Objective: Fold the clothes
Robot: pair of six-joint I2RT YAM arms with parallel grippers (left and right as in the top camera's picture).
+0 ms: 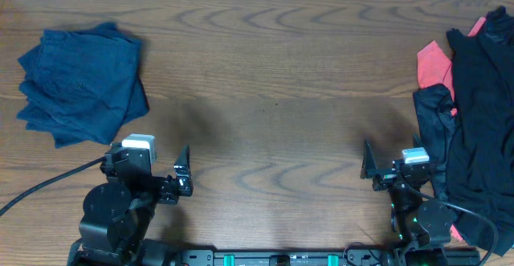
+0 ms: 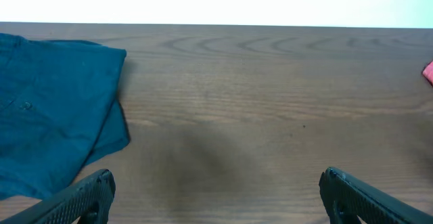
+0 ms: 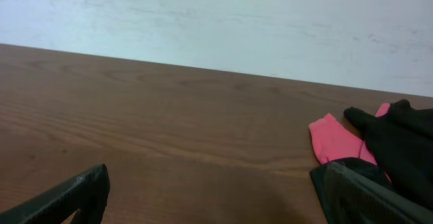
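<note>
A folded stack of navy-blue garments (image 1: 80,85) lies at the table's far left; its edge shows in the left wrist view (image 2: 54,109). A pile of black garments (image 1: 478,113) with a coral-red one (image 1: 434,63) under it lies at the right edge; both show in the right wrist view, black (image 3: 399,146) and coral-red (image 3: 335,139). My left gripper (image 1: 183,173) is open and empty near the front edge, right of the navy stack; its fingers frame bare wood (image 2: 216,197). My right gripper (image 1: 377,169) is open and empty, just left of the black pile (image 3: 210,197).
The wooden table (image 1: 265,97) stretches between the two piles. A black cable (image 1: 40,190) runs from the left arm's wrist off the front left. The arm bases stand at the front edge.
</note>
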